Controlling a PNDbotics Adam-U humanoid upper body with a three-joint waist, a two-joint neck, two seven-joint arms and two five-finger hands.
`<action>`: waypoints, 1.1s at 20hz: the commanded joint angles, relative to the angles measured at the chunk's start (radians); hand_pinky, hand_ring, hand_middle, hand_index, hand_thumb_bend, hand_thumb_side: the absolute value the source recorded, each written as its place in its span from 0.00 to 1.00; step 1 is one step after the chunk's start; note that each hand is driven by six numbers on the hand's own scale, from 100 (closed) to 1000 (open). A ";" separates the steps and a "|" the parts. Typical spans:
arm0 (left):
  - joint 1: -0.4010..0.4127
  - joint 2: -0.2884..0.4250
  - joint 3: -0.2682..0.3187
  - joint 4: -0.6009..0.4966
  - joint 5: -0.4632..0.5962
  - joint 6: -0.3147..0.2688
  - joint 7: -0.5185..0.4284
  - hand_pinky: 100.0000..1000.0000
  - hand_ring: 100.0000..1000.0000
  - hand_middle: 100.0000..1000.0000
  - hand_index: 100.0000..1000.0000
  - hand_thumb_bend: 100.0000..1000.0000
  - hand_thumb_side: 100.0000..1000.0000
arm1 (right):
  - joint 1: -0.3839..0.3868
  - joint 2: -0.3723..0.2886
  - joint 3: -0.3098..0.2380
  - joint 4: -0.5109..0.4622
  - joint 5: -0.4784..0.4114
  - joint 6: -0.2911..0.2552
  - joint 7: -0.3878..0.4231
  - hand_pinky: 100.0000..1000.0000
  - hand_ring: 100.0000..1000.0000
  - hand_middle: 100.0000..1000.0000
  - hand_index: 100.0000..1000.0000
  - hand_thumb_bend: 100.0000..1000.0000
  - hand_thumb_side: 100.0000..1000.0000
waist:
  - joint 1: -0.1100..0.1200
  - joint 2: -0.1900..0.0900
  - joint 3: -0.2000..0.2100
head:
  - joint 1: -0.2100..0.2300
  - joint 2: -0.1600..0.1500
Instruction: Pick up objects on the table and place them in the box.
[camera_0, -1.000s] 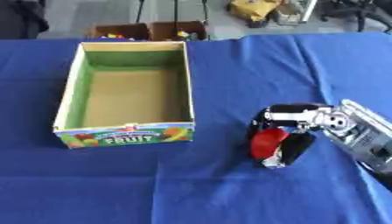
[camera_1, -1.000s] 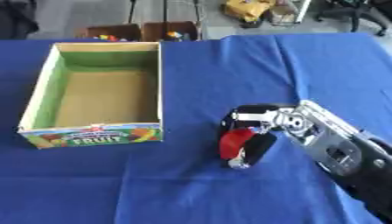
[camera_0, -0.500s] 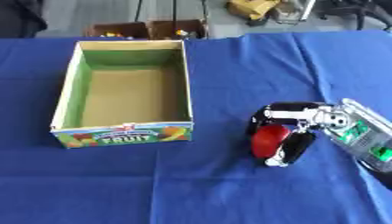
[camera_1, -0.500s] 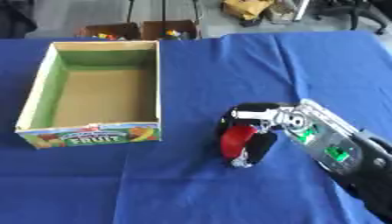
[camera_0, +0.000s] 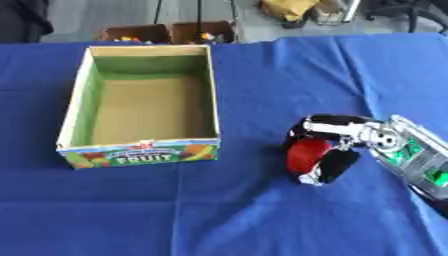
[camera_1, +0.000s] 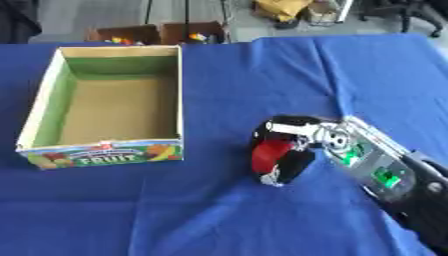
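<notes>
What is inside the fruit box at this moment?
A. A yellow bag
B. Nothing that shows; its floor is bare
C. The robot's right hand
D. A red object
B. The fruit box shows only bare cardboard floor and green inner walls, while the red object sits out on the blue cloth to the box's right, with the right hand curled round it.
</notes>
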 joint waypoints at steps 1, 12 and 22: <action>-0.015 0.013 0.002 -0.014 0.005 -0.001 -0.004 0.77 0.88 0.74 0.79 0.00 1.00 | -0.019 -0.024 -0.006 -0.022 -0.019 0.013 -0.016 0.42 0.53 0.55 0.64 0.00 0.00 | 0.000 -0.017 0.000 | -0.002 -0.011; -0.013 0.018 0.001 -0.014 0.002 0.000 -0.006 0.77 0.88 0.74 0.79 0.00 1.00 | -0.062 -0.058 -0.043 -0.102 -0.036 0.025 -0.030 0.43 0.53 0.55 0.63 0.00 0.00 | -0.011 -0.026 -0.003 | 0.006 -0.009; -0.009 0.023 -0.004 -0.014 0.005 0.000 -0.013 0.77 0.88 0.74 0.79 0.00 1.00 | -0.215 -0.028 -0.083 -0.134 -0.039 0.066 -0.054 0.43 0.50 0.54 0.62 0.00 0.00 | -0.025 -0.043 0.007 | -0.001 0.008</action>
